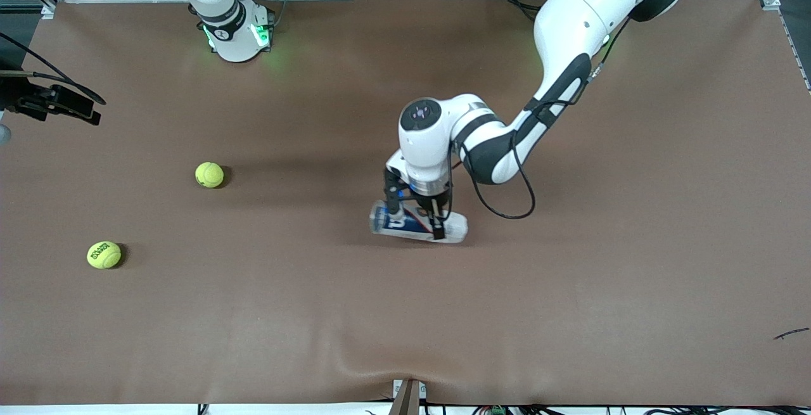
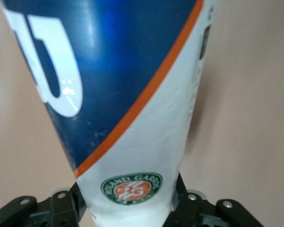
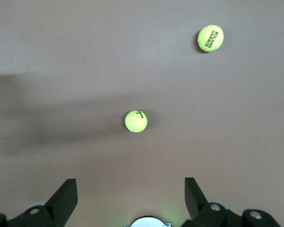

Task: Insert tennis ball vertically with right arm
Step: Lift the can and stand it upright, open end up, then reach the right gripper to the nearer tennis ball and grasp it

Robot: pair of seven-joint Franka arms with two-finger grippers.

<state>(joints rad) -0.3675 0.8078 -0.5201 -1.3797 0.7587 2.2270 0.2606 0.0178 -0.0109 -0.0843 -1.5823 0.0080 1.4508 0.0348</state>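
Observation:
A tennis-ball can [image 1: 419, 222] with a blue, white and orange label is held on its side in the air above the middle of the table. My left gripper [image 1: 415, 218] holds it from above and is shut on its body. In the left wrist view the can [image 2: 128, 109] fills the frame, with the left gripper [image 2: 128, 208] clamped on both its sides. Two yellow tennis balls rest toward the right arm's end: one ball [image 1: 209, 175] [image 3: 136, 121], and a second ball [image 1: 104, 255] [image 3: 210, 38] nearer the front camera. My right gripper [image 3: 131, 182] hangs open and empty, high above the table near its own base.
The right arm's base [image 1: 236, 33] glows green at the table's back edge. My black right gripper juts in over the table's edge at the right arm's end. Brown cloth [image 1: 570, 313] covers the table.

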